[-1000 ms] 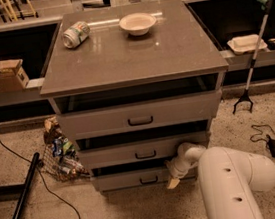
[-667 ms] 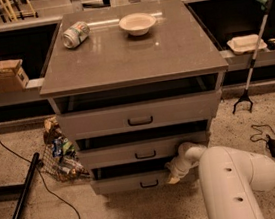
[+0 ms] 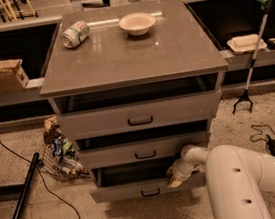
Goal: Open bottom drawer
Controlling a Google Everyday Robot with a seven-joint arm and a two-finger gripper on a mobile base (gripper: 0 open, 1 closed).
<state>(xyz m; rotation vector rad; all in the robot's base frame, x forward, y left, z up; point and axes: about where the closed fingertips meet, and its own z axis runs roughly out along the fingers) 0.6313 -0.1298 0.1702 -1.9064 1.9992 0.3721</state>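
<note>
At the grey three-drawer cabinet's (image 3: 120, 58) foot, the slim grey bottom drawer (image 3: 123, 191) is sitting partly open. The white gripper (image 3: 175, 177) is hooked on its front lip, jaws unreadable, and risks slipping off under a skewed pull.

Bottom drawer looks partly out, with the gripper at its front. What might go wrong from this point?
1. The gripper sits at the top edge of the bottom drawer, right of its handle and not on it; an off-centre pull may skew the drawer or slip off.
2. The can lies on its side on the cabinet top; a jolt could set it rolling.
</note>
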